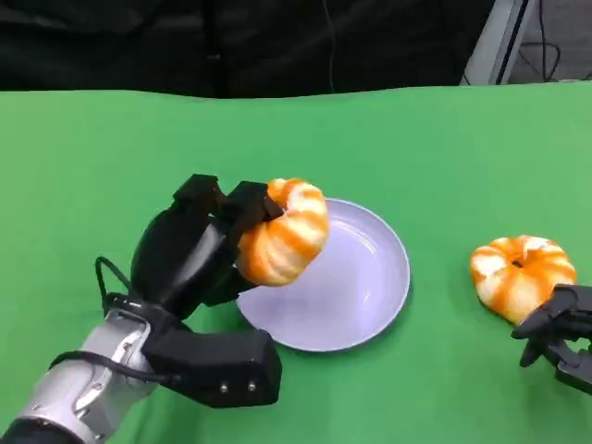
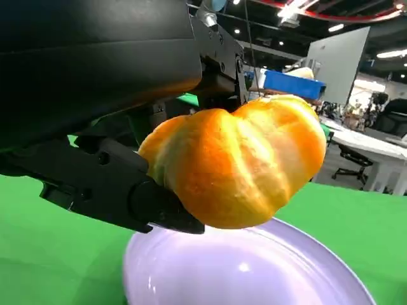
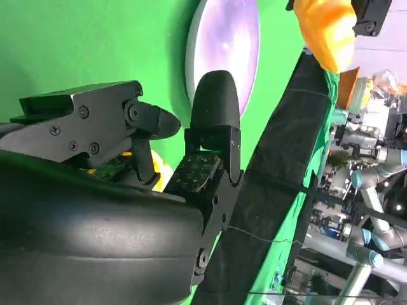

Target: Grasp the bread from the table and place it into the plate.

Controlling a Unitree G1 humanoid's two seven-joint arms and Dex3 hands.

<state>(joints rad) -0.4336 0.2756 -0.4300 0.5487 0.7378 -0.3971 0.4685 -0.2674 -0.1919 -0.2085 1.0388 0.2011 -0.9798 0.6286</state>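
Here we hold the bread point(image 1: 284, 231), a round orange-and-white loaf, in our left hand point(image 1: 196, 248), lifted clear of the table and hanging over the left edge of the lilac plate point(image 1: 361, 296). In the left wrist view the loaf point(image 2: 238, 166) sits between black fingers point(image 2: 121, 190) with the plate's surface point(image 2: 254, 273) just beneath it and a gap showing between the two.

We judge the placing step to be nearly done, with only the lowering and letting go left. The main risk is position: the loaf hangs above the plate's left rim rather than its middle, so a release from here could land it on the rim and tip it back onto the green table point(image 1: 444, 148). Its rounded shape would also let it roll if dropped from height.

To the right, well apart from the plate, a second bread point(image 1: 520, 275) lies on the table. Our right hand point(image 1: 560, 335) sits just near of it, its fingers close to the loaf or perhaps touching it; we cannot tell whether it holds anything.
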